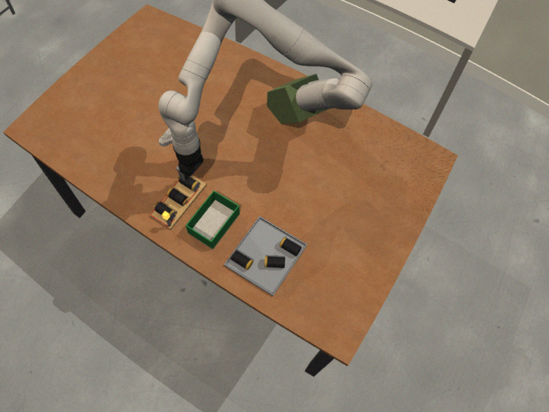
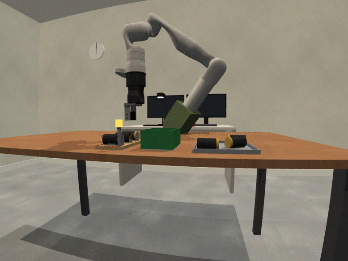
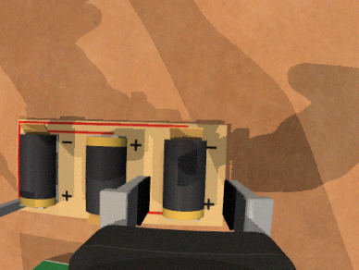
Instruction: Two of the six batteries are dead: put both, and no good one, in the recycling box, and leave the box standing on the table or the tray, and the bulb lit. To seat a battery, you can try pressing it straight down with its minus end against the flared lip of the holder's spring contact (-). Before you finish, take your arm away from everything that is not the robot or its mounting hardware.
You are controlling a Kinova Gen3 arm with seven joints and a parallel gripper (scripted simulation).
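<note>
My gripper (image 1: pixel 182 174) (image 2: pixel 130 119) (image 3: pixel 186 195) is open and empty, above the end battery (image 1: pixel 189 182) (image 3: pixel 185 173) of the wooden holder (image 2: pixel 108 147) (image 3: pixel 154 162). The middle battery (image 1: pixel 178 195) (image 3: pixel 105 177) and the battery at the bulb end (image 1: pixel 164 209) (image 2: pixel 109 139) (image 3: pixel 38 166) also lie in it. Each gold end is at a plus mark. The bulb (image 1: pixel 166 215) (image 2: pixel 118 123) is lit yellow. The green box (image 1: pixel 200 237) (image 2: pixel 160 139) stands upright on the table, with no battery visible inside. Three batteries (image 1: pixel 241 259) (image 1: pixel 274 261) (image 1: pixel 290 246) lie on the grey tray (image 1: pixel 261 235) (image 2: pixel 227 151).
The box stands between the holder and the tray, close beside the holder. The holder and tray are near the front edge of the wooden table (image 1: pixel 319 186) (image 2: pixel 84 153). The arm's green base (image 1: pixel 284 104) (image 2: pixel 180 116) stands toward the back.
</note>
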